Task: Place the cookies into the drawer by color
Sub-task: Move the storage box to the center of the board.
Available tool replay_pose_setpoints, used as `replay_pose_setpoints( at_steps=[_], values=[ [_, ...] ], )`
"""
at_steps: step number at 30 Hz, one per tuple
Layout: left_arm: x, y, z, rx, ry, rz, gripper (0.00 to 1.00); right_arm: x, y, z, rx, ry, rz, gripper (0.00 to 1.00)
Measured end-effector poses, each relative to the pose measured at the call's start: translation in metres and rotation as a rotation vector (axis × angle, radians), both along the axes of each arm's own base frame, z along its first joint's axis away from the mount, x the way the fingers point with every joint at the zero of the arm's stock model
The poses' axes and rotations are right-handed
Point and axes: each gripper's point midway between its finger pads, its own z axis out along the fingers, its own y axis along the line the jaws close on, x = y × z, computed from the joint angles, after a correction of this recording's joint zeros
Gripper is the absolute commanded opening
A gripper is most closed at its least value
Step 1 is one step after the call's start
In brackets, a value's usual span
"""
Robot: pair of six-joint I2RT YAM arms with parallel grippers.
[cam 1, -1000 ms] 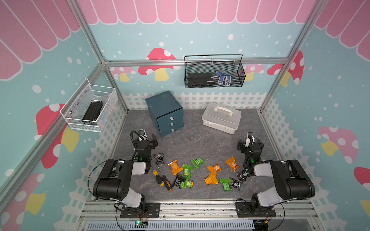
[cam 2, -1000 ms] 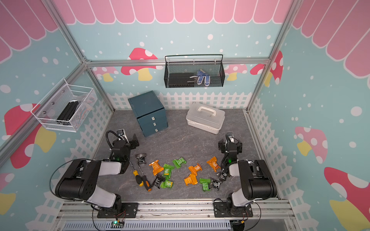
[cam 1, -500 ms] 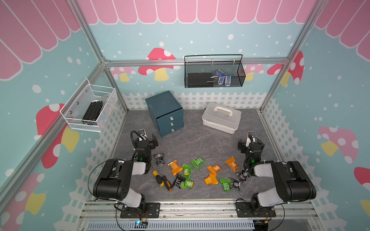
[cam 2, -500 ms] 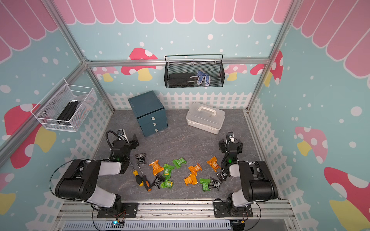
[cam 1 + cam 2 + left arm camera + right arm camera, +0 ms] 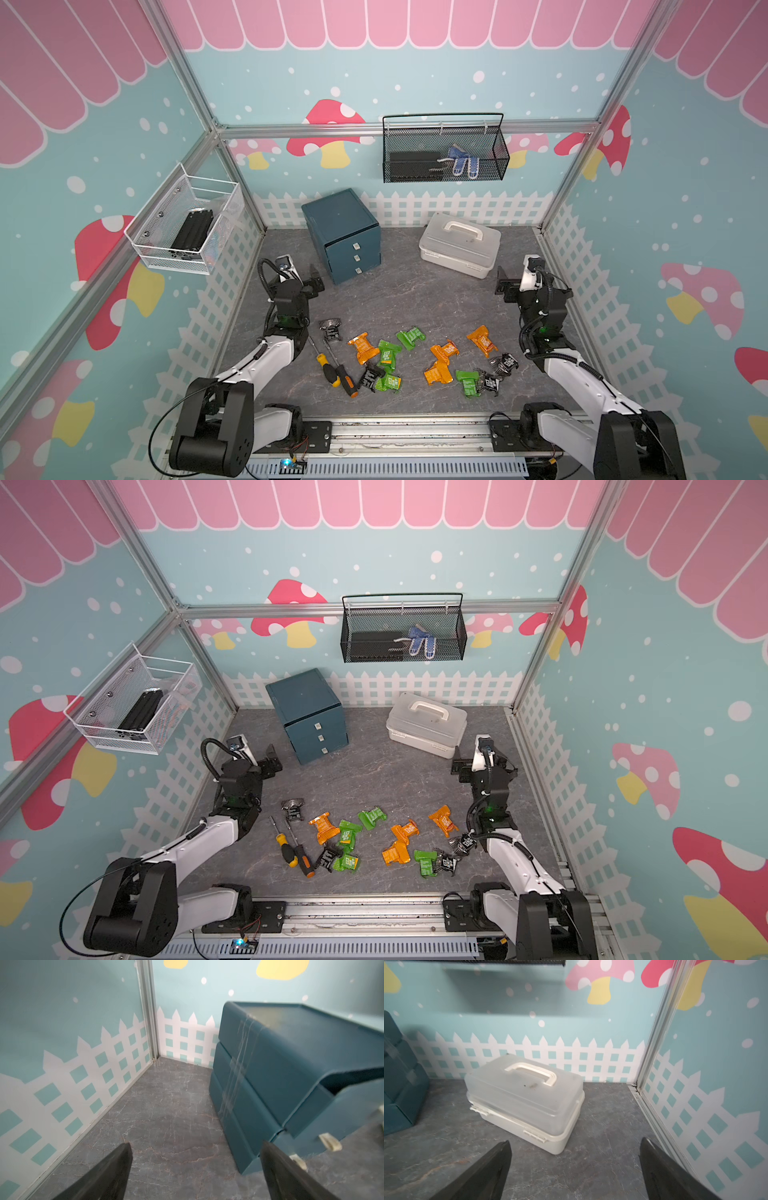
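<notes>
Twelve foil-wrapped cookies [image 5: 409, 337] lie scattered along the worktop's near edge, four each of orange, green and black, beside two screwdrivers [image 5: 330, 374]. The three-drawer cabinet [image 5: 340, 232] stands toward the far edge, left of middle, with the top drawer slightly open. The left gripper [image 5: 316, 280] and right gripper [image 5: 501, 284] both hover with fingers spread wide, holding nothing. Opening a drawer looks like the first step. The left gripper, just beside the cabinet, should pinch one pale tab handle [image 5: 355, 246] squarely and pull straight out, since the cabinet may slide.
</notes>
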Motion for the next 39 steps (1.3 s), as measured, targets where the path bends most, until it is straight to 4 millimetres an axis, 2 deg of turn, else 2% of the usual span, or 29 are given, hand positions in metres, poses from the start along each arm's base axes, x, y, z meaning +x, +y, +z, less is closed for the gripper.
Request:
replay_pose_setpoints(
  at_steps=[4, 7, 11, 14, 17, 19, 22, 25, 31, 34, 39],
  values=[
    [-0.008, -0.006, 0.035, -0.119, -0.104, -0.02, 0.99, -0.005, 0.002, 0.017, 0.146, -0.043, 0.006, 0.99],
    [-0.012, -0.013, 0.05, -0.214, -0.197, -0.056, 0.99, -0.007, 0.008, 0.027, 0.221, -0.074, 0.046, 0.99],
    [-0.015, -0.018, 0.042, -0.289, -0.213, -0.083, 0.99, -0.005, 0.021, 0.035, 0.294, -0.093, 0.124, 0.99],
    [-0.007, -0.024, 0.048, -0.321, -0.191, -0.108, 0.99, 0.011, 0.04, 0.039, 0.325, -0.053, 0.205, 0.99],
    [0.009, -0.028, 0.071, -0.354, -0.192, -0.118, 0.99, 0.026, 0.074, 0.049, 0.317, -0.023, 0.294, 0.99],
    [0.022, -0.028, 0.086, -0.366, -0.191, -0.103, 0.99, 0.035, 0.111, 0.058, 0.286, 0.004, 0.37, 0.99],
    [0.043, -0.025, 0.095, -0.367, -0.171, -0.073, 0.97, 0.051, 0.157, 0.07, 0.251, 0.028, 0.464, 0.99],
    [0.072, -0.026, 0.088, -0.362, -0.117, -0.058, 0.89, 0.075, 0.187, 0.071, 0.235, 0.056, 0.51, 0.99],
    [0.121, -0.026, 0.055, -0.367, 0.008, -0.03, 0.85, 0.132, 0.239, 0.055, 0.229, 0.141, 0.6, 0.96],
    [0.135, -0.027, 0.04, -0.37, 0.051, -0.029, 0.83, 0.149, 0.27, 0.048, 0.227, 0.169, 0.661, 0.95],
    [0.139, -0.027, 0.028, -0.368, 0.084, -0.023, 0.78, 0.171, 0.323, 0.043, 0.23, 0.182, 0.768, 0.93]
  ],
)
